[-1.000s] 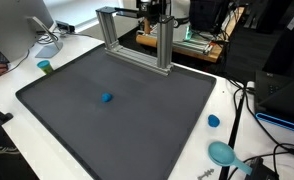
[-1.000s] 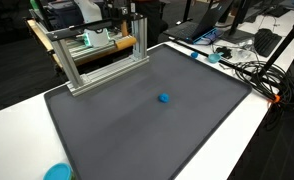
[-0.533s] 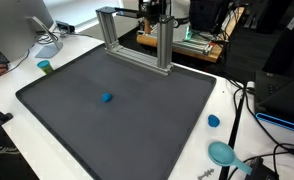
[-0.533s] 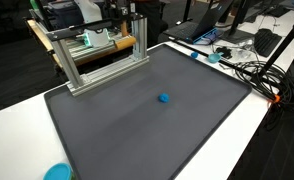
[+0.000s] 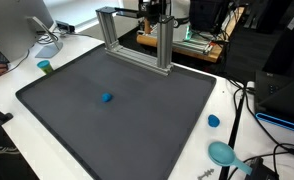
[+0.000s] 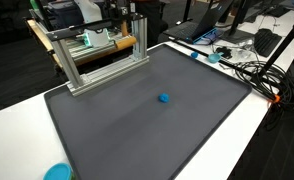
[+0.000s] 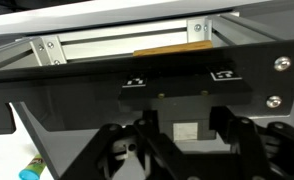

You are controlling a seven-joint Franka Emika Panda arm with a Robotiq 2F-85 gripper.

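1. Wrist view gives me my tool's dark linkages across the lower half. The fingertips are in view, spread apart, and I see a grey block between them.
2. In an exterior view my tool (image 5: pixel 153 13) hangs high at the far end, just behind the top bar of the aluminium frame (image 5: pixel 166 45), and seems clear of it. From the wrist, the frame's rail sits close ahead, with a wooden board (image 7: pixel 172 47) beyond it.
3. That frame stands along the far edge of the dark mat (image 5: pixel 137 125), which covers most of the white surface (image 5: pixel 12 82).
4. A small blue piece (image 5: pixel 106 98) lies alone mid-mat, well apart from my tool.
5. Off the mat lie a blue lump (image 5: pixel 213 121) and a teal dish (image 5: pixel 223 152). A green cup (image 5: pixel 45 67) stands on the opposite side.
6. Over the last second nothing has visibly shifted: tool, frame and blue piece keep their places. I judge this a closing of the gripper, still under way.
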